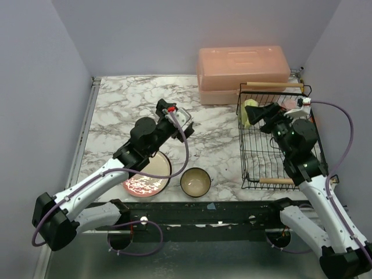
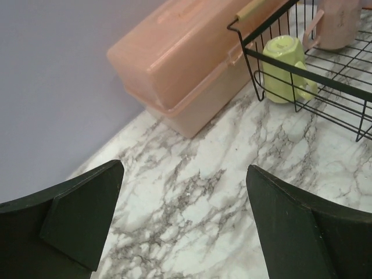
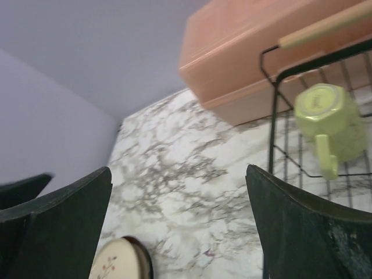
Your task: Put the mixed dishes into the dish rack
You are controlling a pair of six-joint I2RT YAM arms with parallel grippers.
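**Top external.** The dish rack [image 1: 243, 148], a black wire basket with a wooden rod at each end, is sitting at 3 o'clock on the marble table [image 1: 128, 110]. It is holding a pale yellow-green mug [image 1: 250, 110] in its 11 o'clock corner and a small pink cup [image 1: 289, 104] toward 1 o'clock. A salmon-pink lidded box [image 1: 244, 70] is standing just beyond the rack at 12 o'clock. Outside the rack, a bowl [image 1: 195, 182] with a cream inside is resting at 6 o'clock. Just beside it at 9 o'clock, a dark-rimmed plate [image 1: 161, 165] is lying partly under the left arm. The right pincer [image 1: 261, 116] is hanging over the rack beside the mug.

**Left wrist.** The left pincer [image 2: 186, 226] is gaping fully over bare marble, gripping nothing. At 1 o'clock the mug [image 2: 285, 70] is sitting base-up inside the rack [image 2: 250, 55], with the pink cup [image 2: 340, 23] behind it.

**Right wrist.** The right pincer [image 3: 186, 221] is likewise spreading wide and carrying nothing. The mug [image 3: 328, 122] is showing its base, with its handle pointing to 6 o'clock. The plate [image 3: 119, 263] is peeking in at 7 o'clock.
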